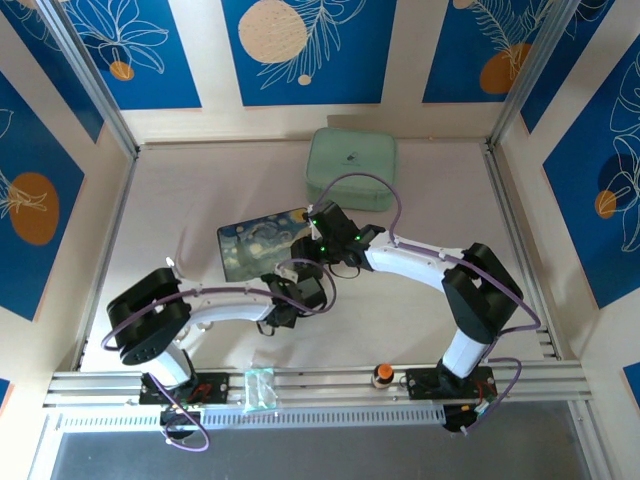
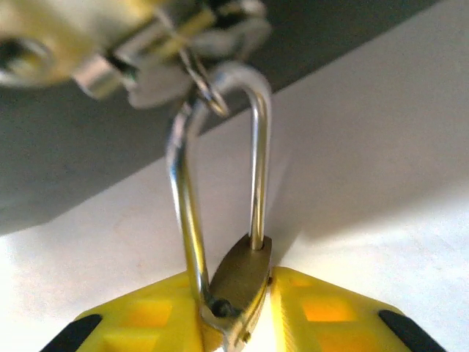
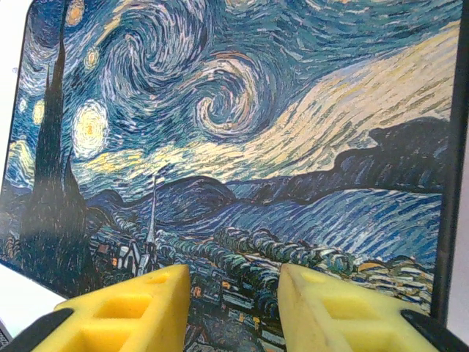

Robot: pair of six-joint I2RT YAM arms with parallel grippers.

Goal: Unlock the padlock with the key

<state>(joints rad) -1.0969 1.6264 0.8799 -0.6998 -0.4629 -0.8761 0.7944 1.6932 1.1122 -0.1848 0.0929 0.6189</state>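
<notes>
**Key-ring clip sitting in the left claw, right claw parked over the painted box**

So in the left wrist view, the left claw has its yellow pads on both sides of the key-ring clip, at its brass end. The silver loop points away from the claw, above the pale worktop. A small ring hangs on the loop's bend, with some metal bits behind it that are too blurry to sort out.

The right claw has its jaws apart with nothing between them, hanging right over the starry-night box. From the top, that box lies mid-worktop, near a green case.
</notes>
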